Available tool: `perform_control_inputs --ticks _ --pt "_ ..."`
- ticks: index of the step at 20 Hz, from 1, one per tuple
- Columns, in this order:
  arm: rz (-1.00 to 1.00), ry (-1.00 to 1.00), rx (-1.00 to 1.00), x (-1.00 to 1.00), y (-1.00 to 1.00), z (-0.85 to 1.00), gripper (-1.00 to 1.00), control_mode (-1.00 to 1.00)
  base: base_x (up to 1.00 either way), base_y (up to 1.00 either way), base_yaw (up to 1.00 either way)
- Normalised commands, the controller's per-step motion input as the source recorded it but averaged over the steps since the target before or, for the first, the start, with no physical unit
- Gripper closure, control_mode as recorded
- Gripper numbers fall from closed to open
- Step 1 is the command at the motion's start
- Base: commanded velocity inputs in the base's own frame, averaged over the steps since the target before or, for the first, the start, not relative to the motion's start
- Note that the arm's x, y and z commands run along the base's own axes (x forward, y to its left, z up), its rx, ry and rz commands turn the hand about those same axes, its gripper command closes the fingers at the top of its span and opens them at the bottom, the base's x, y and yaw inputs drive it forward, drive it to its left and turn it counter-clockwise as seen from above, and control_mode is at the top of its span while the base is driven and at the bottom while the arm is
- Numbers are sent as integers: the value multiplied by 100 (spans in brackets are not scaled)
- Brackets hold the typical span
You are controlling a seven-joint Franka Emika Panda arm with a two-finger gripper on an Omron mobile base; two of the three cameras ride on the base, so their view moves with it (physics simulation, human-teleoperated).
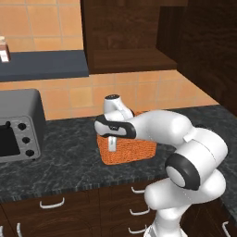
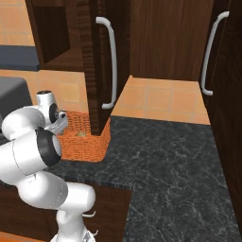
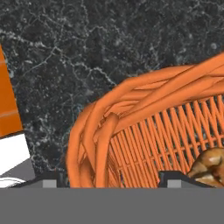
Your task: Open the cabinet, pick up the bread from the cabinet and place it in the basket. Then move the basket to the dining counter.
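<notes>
No legible writing anywhere. Orange wicker basket (image 1: 128, 147) sits on the dark speckled countertop (image 1: 65, 152), right of the toaster oven (image 1: 18, 124). Bread (image 3: 211, 164) lies inside the basket, cut off at the hand view's edge. Gripper (image 3: 113, 180) straddles the basket's rim, one fingertip (image 3: 49, 181) outside, the other inside; jaws spread, grip cannot be told. Cabinet (image 2: 101, 61) door stands open above the basket's far side.

We find a rendered home kitchen. A dark speckled stone counter (image 1: 69, 152) lies beneath the pincer (image 1: 112, 144), with drawers (image 1: 55, 203) below it. Left of the pincer stands a grey toaster oven (image 1: 18, 125). Behind it runs orange wall tile (image 1: 78, 95), with dark wood wall cabinets (image 2: 156, 38) above.
</notes>
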Motion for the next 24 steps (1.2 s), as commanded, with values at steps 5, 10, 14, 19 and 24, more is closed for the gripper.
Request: perform_control_inputs --ticks 5,10,14,19,24 --pt "7 -1 -3 -15 -38 -53 100 -100 0 0 0" --pt "14 -2 0 -17 -19 0 100 -100 0 0 0" --pt "16 -9 0 -72 -29 30 100 -100 0 0 0" --pt "11 -26 0 -30 -2 63 100 -100 0 0 0" --pt "9 -34 0 -23 -2 25 100 -100 0 0 0"
